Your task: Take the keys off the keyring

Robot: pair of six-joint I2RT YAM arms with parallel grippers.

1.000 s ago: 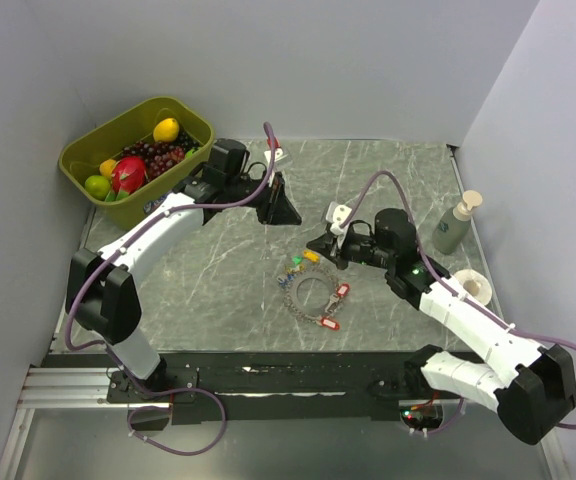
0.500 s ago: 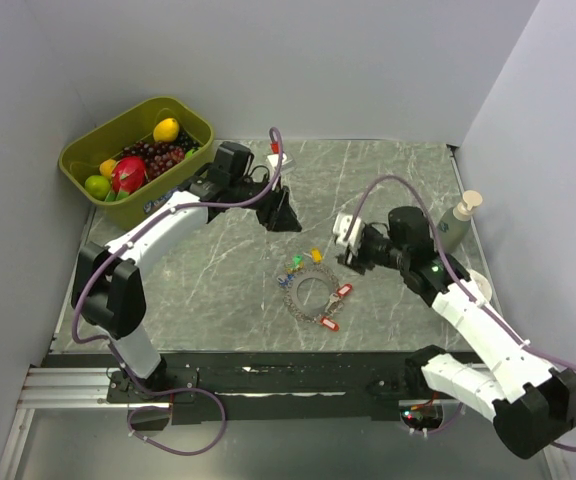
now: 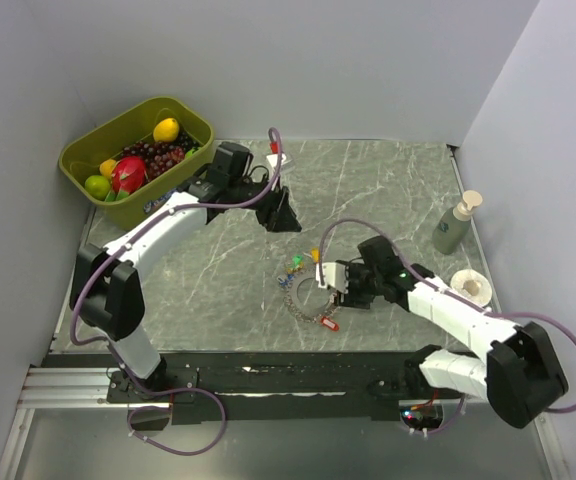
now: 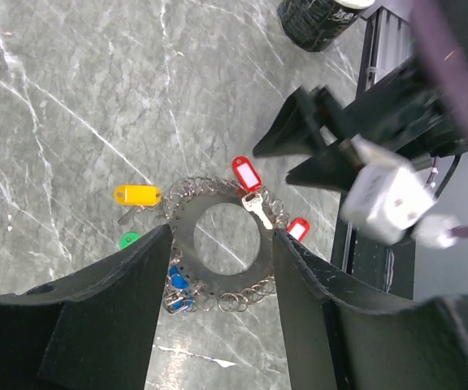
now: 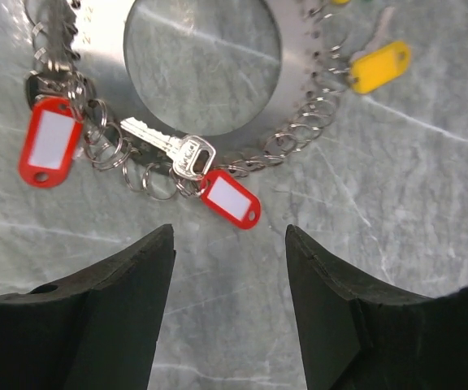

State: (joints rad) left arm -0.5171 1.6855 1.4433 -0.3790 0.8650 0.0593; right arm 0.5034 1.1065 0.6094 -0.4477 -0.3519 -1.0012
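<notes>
- The keyring (image 5: pixel 297 49), a flat metal ring fringed with small wire loops, lies flat near the middle of the marble table (image 3: pixel 388 180). It has not shifted in the last second.
- The keys (image 5: pixel 230 199) all still hang from those loops. There are two red tags with a bare silver key (image 5: pixel 167 145) between them, a yellow tag (image 4: pixel 136 195), and a green and a blue one on the opposite side.
- The right gripper (image 5: pixel 227 244) was clenched shut and just beyond the far edge of the ring a second ago. It has swung in over the ring's near-right edge and spread its fingers. The nearer red tag and the silver key sit just ahead of the gap, and it holds nothing.
- The left gripper (image 4: pixel 215 244) has also gone from nearly closed to spread. It hovers empty on the far side, and its own camera frames the ring between its fingers.
- So the approach looks finished but no key is off yet. The red tag by the silver key seems the likely first pick.
- The fruit bin (image 3: pixel 80 160) and the soap bottle (image 3: pixel 455 225) stand well apart at the table's edges.
</notes>
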